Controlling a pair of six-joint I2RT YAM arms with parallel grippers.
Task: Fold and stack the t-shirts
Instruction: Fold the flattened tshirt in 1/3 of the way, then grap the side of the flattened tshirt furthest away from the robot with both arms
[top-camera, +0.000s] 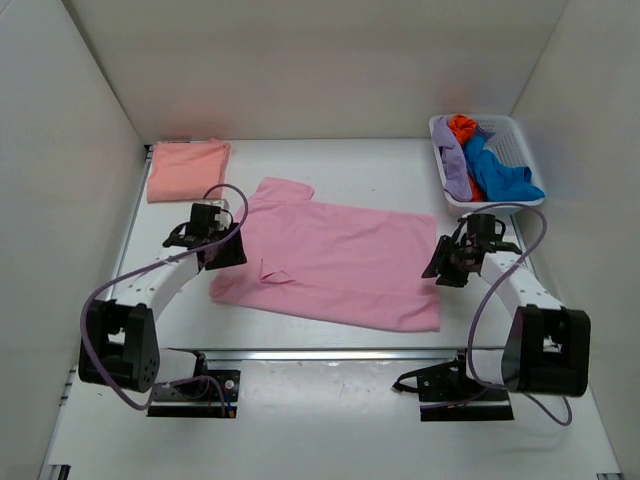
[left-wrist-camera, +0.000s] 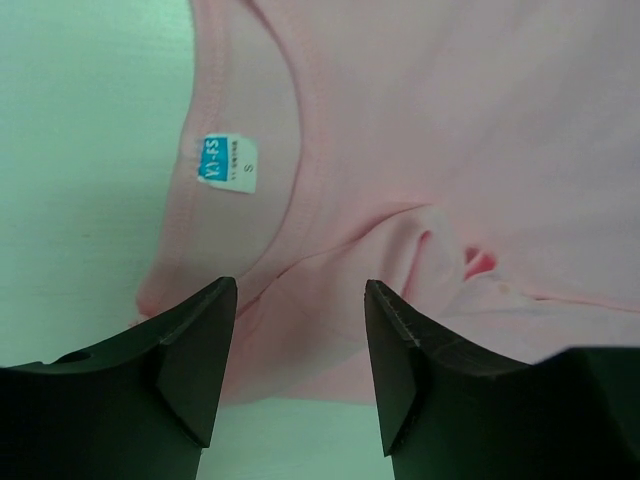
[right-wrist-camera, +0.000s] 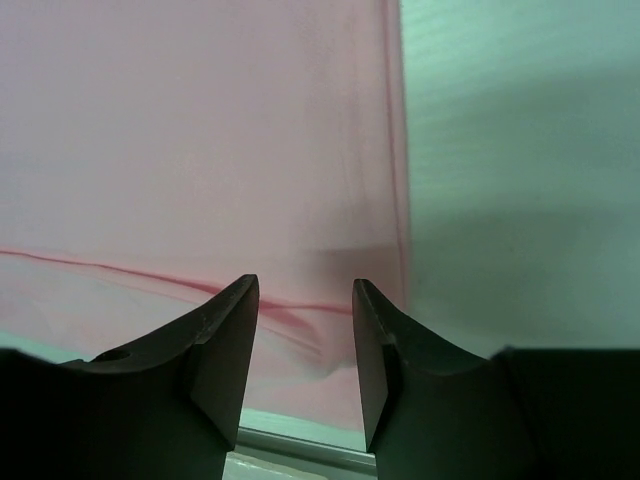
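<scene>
Top external view: the light pink shirt (top-camera: 340, 265) is seen laid out flat in the middle of the surface (top-camera: 340, 170), with its neck end to the left and its bottom edge to the right. The salmon shirt (top-camera: 186, 168) is seen folded at the far left, apart from the pink one. A white basket (top-camera: 520, 130) is set at the far right, and purple, orange and blue cloths (top-camera: 480, 165) are piled in it. The left tool (top-camera: 222, 250) is held over the left end of the pink shirt. The right tool (top-camera: 440, 265) is held at its right edge.

In the left wrist view, the left tool (left-wrist-camera: 298, 300) is seen spread wide, and nothing is pinched. The neck hole (left-wrist-camera: 300, 150) and a small white and blue label (left-wrist-camera: 226, 163) are seen just past the fingers.

In the right wrist view, the right tool (right-wrist-camera: 304, 290) is also seen spread, and nothing is pinched. The shirt's right edge is seen just past the right finger, with bare surface beside it.
</scene>
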